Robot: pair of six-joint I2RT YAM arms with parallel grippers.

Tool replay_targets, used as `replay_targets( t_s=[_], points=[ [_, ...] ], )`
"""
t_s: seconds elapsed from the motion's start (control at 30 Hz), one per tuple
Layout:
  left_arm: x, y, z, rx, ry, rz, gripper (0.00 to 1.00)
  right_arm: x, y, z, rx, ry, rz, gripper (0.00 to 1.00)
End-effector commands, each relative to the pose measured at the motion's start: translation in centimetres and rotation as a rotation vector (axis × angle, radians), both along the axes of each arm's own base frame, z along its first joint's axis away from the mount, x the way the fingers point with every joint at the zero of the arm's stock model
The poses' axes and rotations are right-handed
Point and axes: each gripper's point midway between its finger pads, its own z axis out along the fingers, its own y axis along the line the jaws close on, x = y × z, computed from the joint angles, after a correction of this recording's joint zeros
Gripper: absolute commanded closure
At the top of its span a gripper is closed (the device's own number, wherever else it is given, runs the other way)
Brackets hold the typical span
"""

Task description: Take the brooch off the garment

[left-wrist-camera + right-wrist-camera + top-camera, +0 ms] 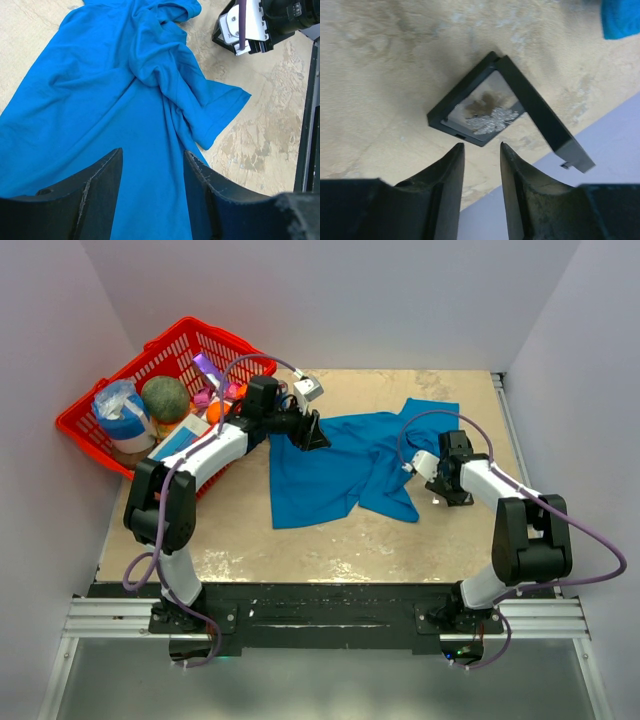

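Right wrist view: at the bottom, the right gripper has its jaws apart and empty. Just beyond, the silvery sparkly cluster brooch lies in a small black hinged case, apart from the bright blue soft T-shirt at upper right. The left gripper gapes over the cloth. Removal looks done; next, the arm should retreat without nudging the case.

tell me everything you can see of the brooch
The brooch is a tiny silvery-white sparkly cluster, roughly flower-like. It lies flat on the pale panel of a small open black case, whose lid stands hinged open beside it; the case rests on the beige table. Nothing grips the brooch: the right gripper hovers just short of it, fingers apart and empty, and the blue garment lies clear of it.
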Motion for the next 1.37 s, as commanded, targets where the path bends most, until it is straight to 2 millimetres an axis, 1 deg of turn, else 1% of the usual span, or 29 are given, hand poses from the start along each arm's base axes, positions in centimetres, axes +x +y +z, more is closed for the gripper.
replay_targets(
  t_s=[0.0, 0.1, 0.13, 0.17, 0.23, 0.33, 0.37, 0.43, 0.47, 0.5, 0.57, 0.6, 0.67, 0.7, 0.77, 0.8, 0.87, 0.9, 0.97, 1.0, 1.07, 1.1, 1.13, 1.17, 1.2, 1.23, 1.27, 1.3, 1.33],
  points=[
    [1.0, -0.1, 2.0, -0.028, -0.054, -0.010, 0.43, -1.0, 1.2, 0.5, 0.085, 0.021, -0.016, 0.60],
    [1.0, 0.1, 1.3, -0.011, -0.039, -0.006, 0.41, -0.9, 1.9, 1.4, 0.126, 0.010, -0.023, 0.45],
    [1.1, 0.2, 1.1, -0.002, -0.030, 0.002, 0.36, -0.9, 2.5, 1.8, 0.156, -0.005, -0.027, 0.08],
    [1.2, 0.3, 1.0, 0.003, -0.021, 0.014, 0.29, -0.8, 2.9, 2.1, 0.178, -0.013, -0.027, 0.01],
    [1.4, 0.3, 1.0, 0.007, -0.009, 0.016, 0.24, -0.7, 4.2, 3.3, 0.245, -0.031, -0.027, 0.01],
    [1.6, 0.3, 1.2, 0.019, -0.008, 0.013, 0.22, -0.9, 6.1, 5.1, 0.314, -0.042, -0.025, 0.01],
    [1.7, 0.3, 1.2, 0.024, -0.012, 0.013, 0.22, -1.1, 8.2, 5.6, 0.377, -0.030, 0.016, 0.01],
    [2.1, 0.6, 1.1, 0.042, -0.017, 0.028, 0.21, -1.5, 10.7, 7.8, 0.463, -0.025, 0.033, 0.01],
    [2.2, 0.8, 1.1, 0.049, -0.014, 0.031, 0.20, -2.1, 13.4, 8.8, 0.553, -0.006, 0.088, 0.01],
    [2.3, 0.9, 1.0, 0.057, -0.017, 0.035, 0.20, -2.8, 14.5, 9.7, 0.598, 0.013, 0.102, 0.01],
    [2.5, 1.2, 0.7, 0.072, 0.000, 0.035, 0.01, -2.7, 16.8, 12.1, 0.696, 0.001, 0.132, 0.01],
    [2.6, 1.4, 0.6, 0.084, -0.006, 0.034, 0.01, -2.0, 17.9, 13.5, 0.745, -0.031, 0.147, 0.01],
    [3.1, 1.6, 0.8, 0.101, -0.002, 0.038, 0.01, -0.6, 18.8, 15.0, 0.793, -0.087, 0.067, 0.01],
    [3.3, 1.7, 0.8, 0.113, -0.007, 0.040, 0.01, 1.8, 18.8, 16.7, 0.791, -0.174, 0.035, 0.01],
    [3.8, 1.8, 1.1, 0.128, 0.006, 0.045, 0.01, 4.1, 19.0, 18.6, 0.823, -0.250, -0.042, 0.01],
    [4.1, 1.9, 1.4, 0.139, 0.000, 0.053, 0.01, 6.2, 19.4, 20.9, 0.840, -0.315, -0.035, 0.01],
    [4.7, 2.1, 1.8, 0.156, -0.003, 0.072, 0.01, 8.3, 19.8, 23.7, 0.865, -0.391, -0.035, 0.01],
    [5.0, 2.4, 1.8, 0.167, -0.007, 0.088, 0.01, 10.0, 20.3, 27.0, 0.899, -0.478, -0.015, 0.01],
    [5.6, 3.0, 2.7, 0.168, -0.025, 0.115, 0.01, 12.3, 21.0, 28.3, 0.941, -0.513, -0.055, 0.01],
    [5.8, 3.3, 3.1, 0.171, -0.037, 0.128, 0.01, 13.2, 21.4, 31.2, 0.980, -0.582, -0.037, 0.01],
    [6.6, 4.4, 4.9, 0.161, -0.076, 0.172, 0.01, 14.8, 21.9, 31.9, 1.013, -0.608, -0.061, 0.01],
    [6.9, 5.0, 5.4, 0.159, -0.083, 0.202, 0.01, 15.4, 22.0, 33.4, 1.035, -0.654, -0.057, 0.01],
    [7.4, 6.0, 7.3, 0.141, -0.130, 0.230, 0.01, 15.8, 22.2, 33.7, 1.055, -0.663, -0.076, 0.01],
    [7.7, 6.6, 8.3, 0.136, -0.158, 0.253, 0.01, 16.7, 22.2, 33.3, 1.052, -0.670, -0.091, 0.01],
    [8.0, 7.6, 10.0, 0.135, -0.203, 0.297, 0.01, 17.2, 22.2, 34.3, 1.063, -0.697, -0.086, 0.01],
    [8.7, 8.6, 11.3, 0.128, -0.249, 0.335, 0.01, 17.6, 22.4, 34.4, 1.068, -0.701, -0.087, 0.01],
    [9.1, 9.3, 12.3, 0.125, -0.278, 0.361, 0.01, 18.5, 22.6, 33.5, 1.066, -0.691, -0.099, 0.01],
    [9.6, 10.8, 14.5, 0.117, -0.337, 0.412, 0.01, 18.9, 22.5, 34.6, 1.075, -0.723, -0.100, 0.01],
    [9.9, 11.5, 15.6, 0.111, -0.366, 0.441, 0.01, 19.3, 22.6, 35.0, 1.086, -0.736, -0.111, 0.01]
  ],
)
